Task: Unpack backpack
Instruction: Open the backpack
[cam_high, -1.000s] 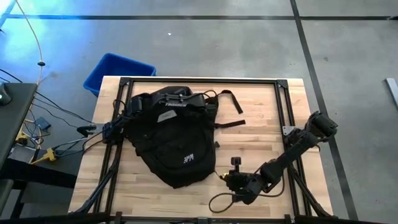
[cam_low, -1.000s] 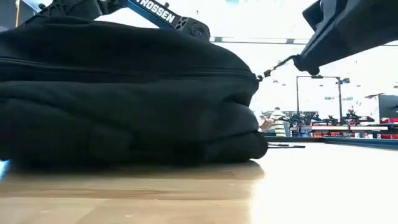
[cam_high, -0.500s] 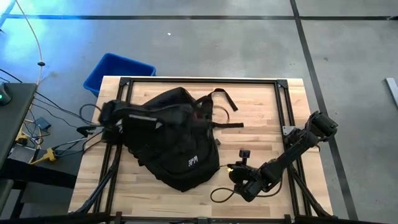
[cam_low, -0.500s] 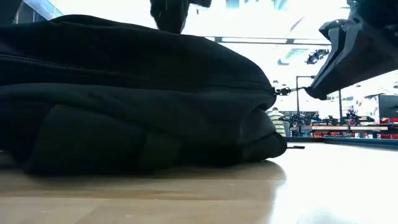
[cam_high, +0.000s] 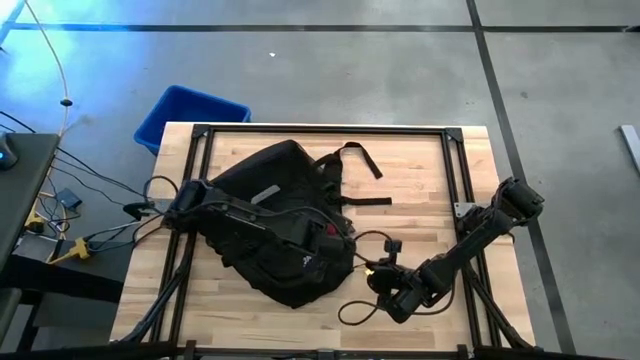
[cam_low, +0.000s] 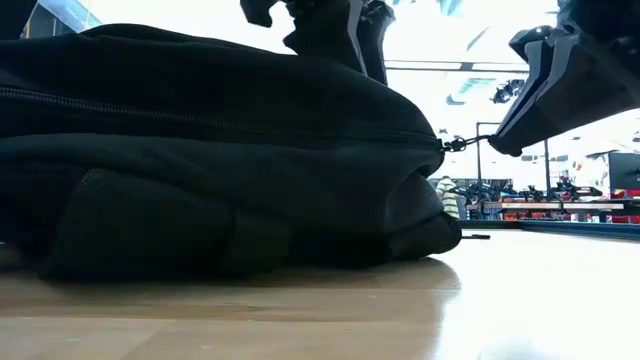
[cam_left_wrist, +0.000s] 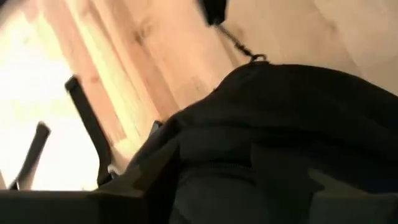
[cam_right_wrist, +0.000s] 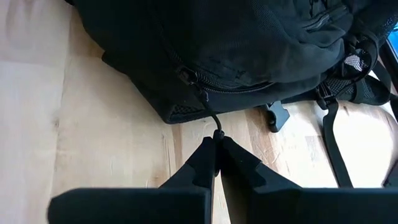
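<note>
The black backpack (cam_high: 280, 215) lies flat in the middle of the table, on its broad side (cam_low: 200, 180). My left gripper (cam_low: 355, 45) stands above the pack's near right part (cam_high: 335, 232), fingers pointing down with a narrow gap between them. Whether they touch the fabric, I cannot tell. My right gripper (cam_right_wrist: 216, 146) is at the pack's near right corner (cam_high: 368, 268), shut on the zipper's pull cord. My right gripper pinches the free end of the thin black pull cord (cam_right_wrist: 216, 132) between its two fingertips. The fingers slant down from the table's right side, in line with the cord. The cord runs nearly straight back to the zipper slider (cam_right_wrist: 186, 76) on the pack's side seam.
A blue bin (cam_high: 190, 115) stands on the floor beyond the table's far left corner. The pack's straps (cam_high: 362, 165) trail over the table toward the far right. A loose black cable loop (cam_high: 358, 310) lies near the front edge. Black frame rails (cam_high: 455, 180) border the table.
My left gripper has left the backpack's far end and swung across the pack toward the table's near right. The pack has shifted and bunched toward the right. My right gripper has moved slightly toward the table's far side with the zipper cord.
</note>
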